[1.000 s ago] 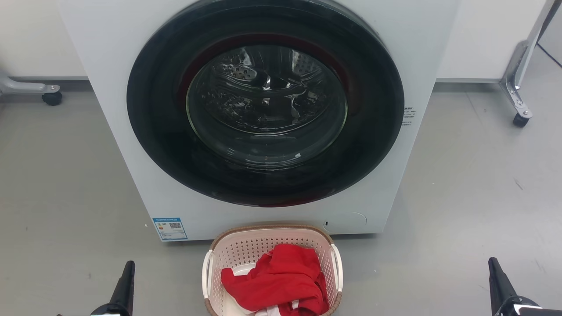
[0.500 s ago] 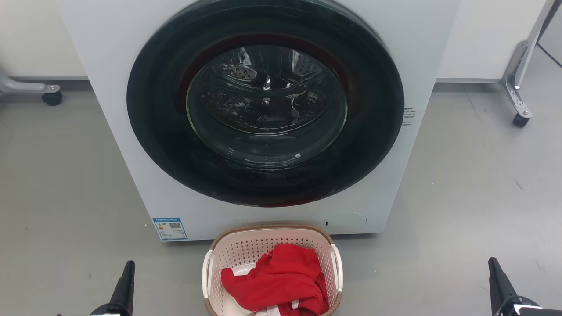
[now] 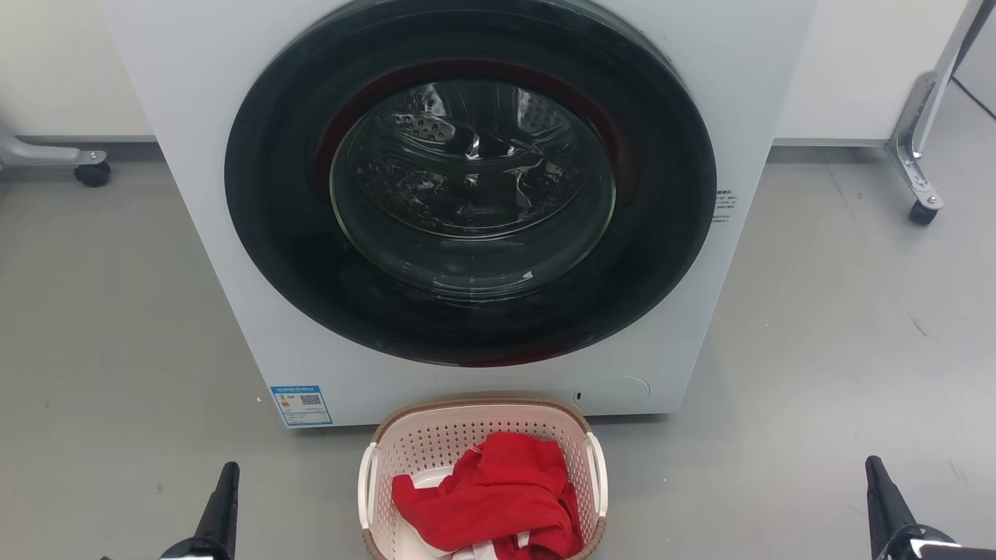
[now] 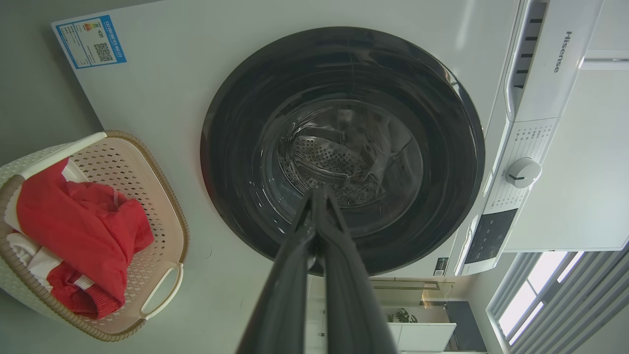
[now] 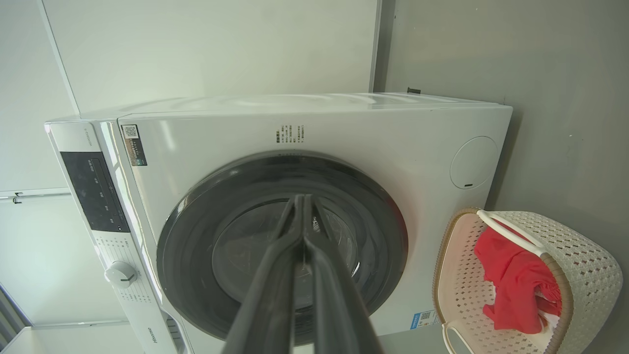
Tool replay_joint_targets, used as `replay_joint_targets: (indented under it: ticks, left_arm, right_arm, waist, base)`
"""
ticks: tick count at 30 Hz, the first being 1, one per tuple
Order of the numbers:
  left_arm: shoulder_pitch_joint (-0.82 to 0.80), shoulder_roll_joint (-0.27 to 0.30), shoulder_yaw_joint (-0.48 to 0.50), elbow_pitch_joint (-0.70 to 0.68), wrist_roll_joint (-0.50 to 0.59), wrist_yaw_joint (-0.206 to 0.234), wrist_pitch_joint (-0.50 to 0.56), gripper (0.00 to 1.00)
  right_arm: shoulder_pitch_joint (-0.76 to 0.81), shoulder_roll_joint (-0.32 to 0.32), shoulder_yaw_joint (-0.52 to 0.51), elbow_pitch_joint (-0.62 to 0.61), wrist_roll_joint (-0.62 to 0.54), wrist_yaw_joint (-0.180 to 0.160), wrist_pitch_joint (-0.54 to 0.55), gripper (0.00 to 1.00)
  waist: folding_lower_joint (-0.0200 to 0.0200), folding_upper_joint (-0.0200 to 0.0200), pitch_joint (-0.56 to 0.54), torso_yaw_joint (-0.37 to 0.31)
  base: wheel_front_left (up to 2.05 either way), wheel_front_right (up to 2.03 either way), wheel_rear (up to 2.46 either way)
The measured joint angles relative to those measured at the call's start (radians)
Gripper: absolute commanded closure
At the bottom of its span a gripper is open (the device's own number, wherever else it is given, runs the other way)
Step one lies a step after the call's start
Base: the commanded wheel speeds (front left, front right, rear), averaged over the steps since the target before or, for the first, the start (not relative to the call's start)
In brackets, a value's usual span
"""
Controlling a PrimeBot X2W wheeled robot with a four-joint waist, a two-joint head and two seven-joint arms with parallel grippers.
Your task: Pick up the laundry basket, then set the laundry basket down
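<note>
I see the laundry basket point(image 3: 443, 447), cream perforated plastic with a brown woven-look rim, holding crumpled red cloth point(image 3: 490, 498). It sits on the matt grey floor point(image 3: 101, 311) just before the white washer point(image 3: 210, 155), below its glossy round door point(image 3: 471, 187). The left jaws and right jaws, closed and empty, flank the basket, well apart from it.

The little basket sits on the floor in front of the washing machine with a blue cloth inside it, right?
Not quite: the cloth in the laundry basket is red, not blue, as the head view shows. The basket does sit on the floor in front of the washer.
</note>
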Motion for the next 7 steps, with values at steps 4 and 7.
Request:
replay_joint_targets:
  ticks: [4, 7]
  left_arm:
    - [0.000, 0.000, 0.000, 0.000, 0.000, 0.000, 0.000, 1.00]
    - [0.000, 0.000, 0.000, 0.000, 0.000, 0.000, 0.000, 1.00]
  right_arm:
    - [0.000, 0.000, 0.000, 0.000, 0.000, 0.000, 0.000, 1.00]
    - [0.000, 0.000, 0.000, 0.000, 0.000, 0.000, 0.000, 1.00]
  waist:
    - [0.0000, -0.0001, 0.000, 0.000]
    - [0.0000, 0.0000, 0.000, 0.000]
  base:
    - [0.00, 0.00, 0.00]
    - [0.00, 0.00, 0.00]
